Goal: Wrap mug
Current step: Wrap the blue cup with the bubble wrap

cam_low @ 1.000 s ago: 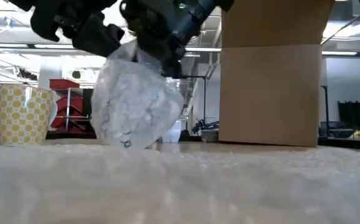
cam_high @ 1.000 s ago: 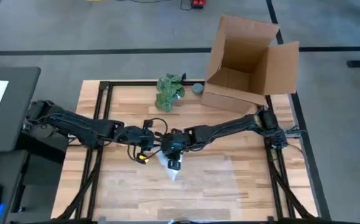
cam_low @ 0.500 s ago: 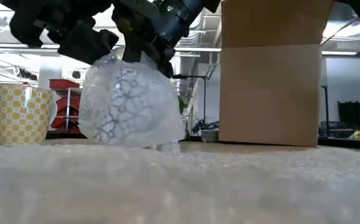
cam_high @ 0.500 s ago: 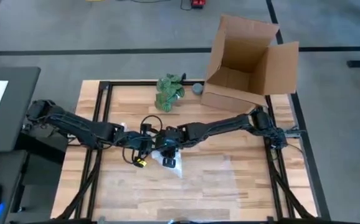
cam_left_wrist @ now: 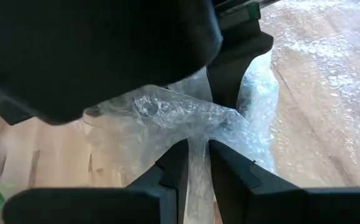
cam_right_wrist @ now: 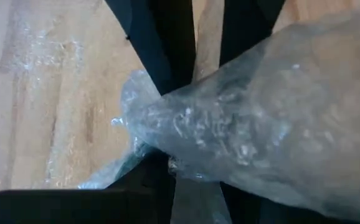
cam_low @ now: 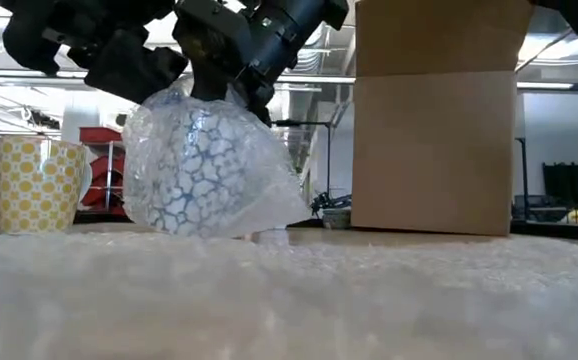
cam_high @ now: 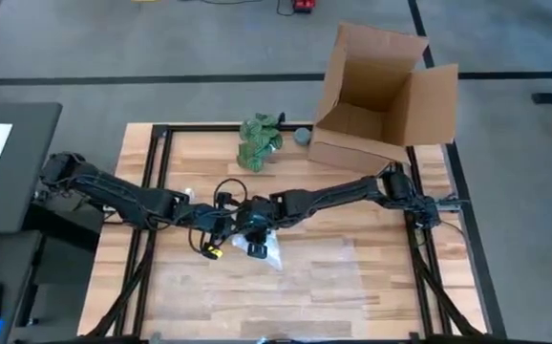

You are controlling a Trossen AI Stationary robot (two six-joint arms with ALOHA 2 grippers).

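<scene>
The mug (cam_low: pixel 194 165), white with blue lines, shows through a bundle of clear bubble wrap (cam_low: pixel 209 170) near the table's middle (cam_high: pixel 259 247). The bundle's bottom is at table height; whether it rests there I cannot tell. My left gripper (cam_low: pixel 134 70) and my right gripper (cam_low: pixel 231 85) are both above the bundle, each shut on gathered wrap at its top. In the high view they meet at the bundle, the left gripper (cam_high: pixel 226 222) beside the right gripper (cam_high: pixel 255 227). A loose sheet of bubble wrap (cam_high: pixel 329 277) lies flat on the table's near right part. My left gripper pinches a gathered fold of bubble wrap (cam_left_wrist: pixel 195 152) between its two fingers at the bundle's top, coming slanting down from the table's left. The bundle hangs below the fingers. My right gripper pinches bunched bubble wrap (cam_right_wrist: pixel 167 134) between its fingers at the bundle's top, slanting down from the table's right. The wrapped bulk spreads out past the fingers (cam_right_wrist: pixel 152 183).
An open cardboard box (cam_high: pixel 381 96) stands at the far right. A green leafy bunch (cam_high: pixel 260 141) and a small grey round object (cam_high: pixel 303 136) lie at the far middle. A yellow dotted cup (cam_low: pixel 37 185) shows at the left in the low view.
Both grippers have moved a little toward the table's left with the bundle. The bundle has turned, so the mug's blue lines now face the low camera, and the wrap has spread wider around it.
</scene>
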